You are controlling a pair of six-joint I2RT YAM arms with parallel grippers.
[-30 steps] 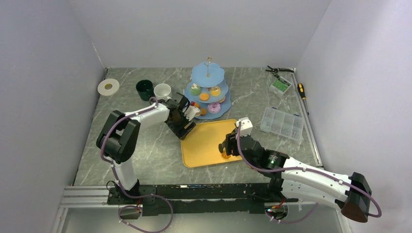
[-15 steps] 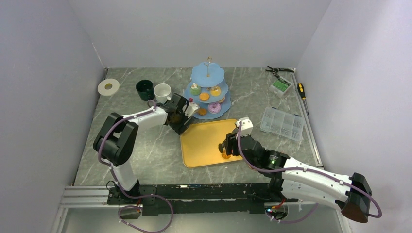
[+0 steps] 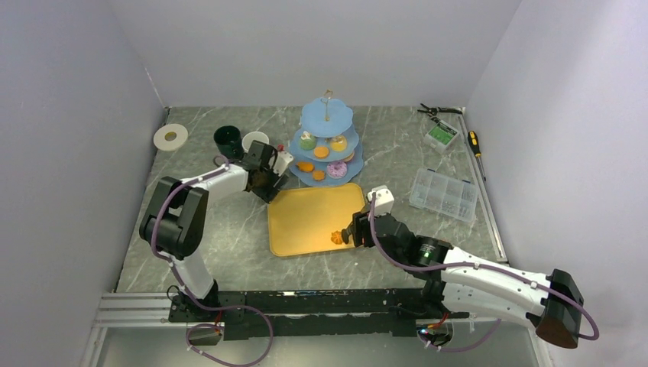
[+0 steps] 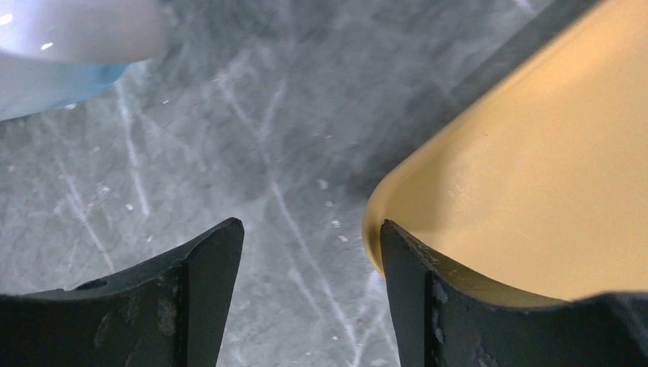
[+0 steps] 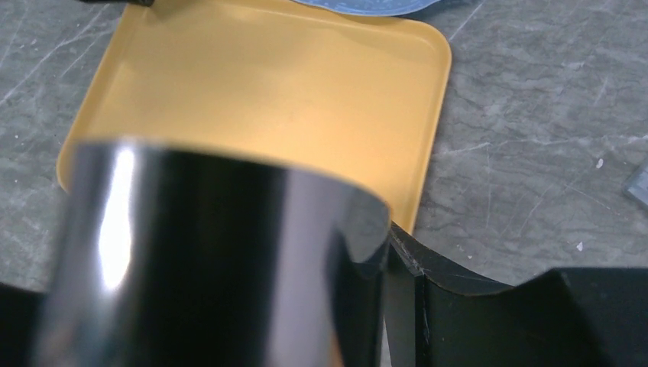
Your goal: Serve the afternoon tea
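Lower right of centre in the overhead view, the right gripper (image 3: 351, 232) reaches over the yellow tray (image 3: 306, 214), clamped, as far as its wrist camera shows, on the glossy black tongs (image 5: 214, 252); an orange biscuit (image 3: 335, 239) sits at the tongs' tip near the tray's right-hand edge, though whether it is pinched or merely resting there cannot be told. Up and to the left, the left gripper (image 4: 309, 229) hangs low over the grey table (image 4: 191, 115), jaws spread and nothing held; in the wrist view the tray's rounded corner lies right by its right-hand finger (image 4: 428, 306), and contact cannot be confirmed. Just beyond the tray's far edge stands the light-blue three-tier stand (image 3: 341, 121); its top tier is bare, two cupcakes (image 3: 307, 141) and a biscuit occupy the middle tier, and a pink doughnut (image 3: 337, 169) lies with more biscuits on the bottom one. The white mug (image 3: 252, 138) and the dark green mug (image 3: 227, 139) stand side by side at upper left, just beyond the left gripper. The step in hand appears to be setting down the only treat seen on the tray; the next move would call for an easing of the tongs, a lift clear of the tray's rim, and a careful move away without knocking the biscuit set there.
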